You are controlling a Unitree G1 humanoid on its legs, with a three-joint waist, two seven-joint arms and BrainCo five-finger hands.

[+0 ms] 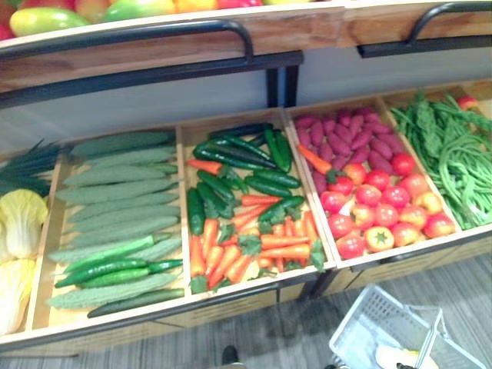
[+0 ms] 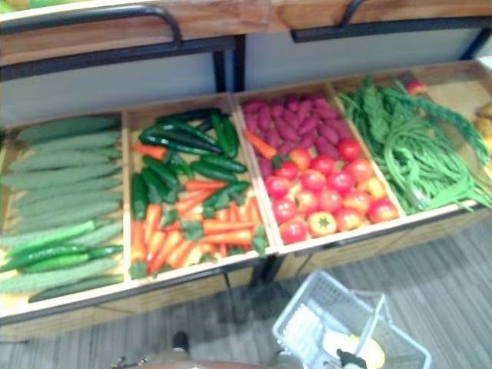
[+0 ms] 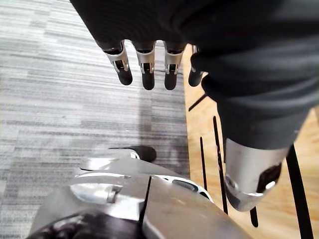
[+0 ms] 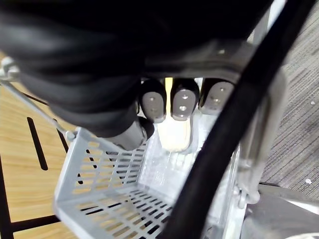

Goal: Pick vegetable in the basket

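A pale grey plastic basket (image 1: 384, 323) hangs low at the right, in front of the vegetable stand. A pale yellow vegetable (image 4: 174, 137) lies in its bottom. In the right wrist view my right hand (image 4: 182, 102) has its fingers curled round the basket's pale grey handle (image 4: 234, 129). My left hand (image 3: 144, 64) hangs over the grey floor beside the stand, fingers straight and holding nothing. The wooden bins hold cucumbers (image 1: 115, 207), carrots (image 1: 254, 246) mixed with dark green peppers (image 1: 238, 154), and tomatoes (image 1: 377, 207).
Purple sweet potatoes (image 1: 346, 134) lie behind the tomatoes. Green beans (image 1: 453, 154) fill the right bin and pale cabbages (image 1: 19, 223) the far left one. A shelf of fruit (image 1: 46, 19) with black rails overhangs the back. Grey floor runs along the stand's front.
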